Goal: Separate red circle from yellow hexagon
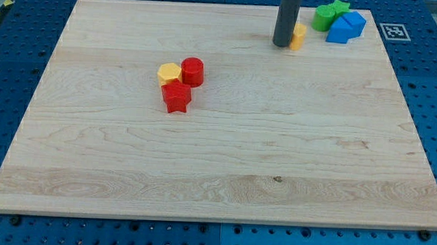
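The red circle (193,71) is a short, upright cylinder standing flat on the wooden board, left of the board's centre and in its upper half. The yellow hexagon (169,74) is a low six-sided block lying flat, its top face up. The hexagon sits at about nine o'clock from the red circle, just beside it; the two appear to touch along their facing sides. From the hexagon, the red circle lies at roughly three o'clock, slightly higher in the view.
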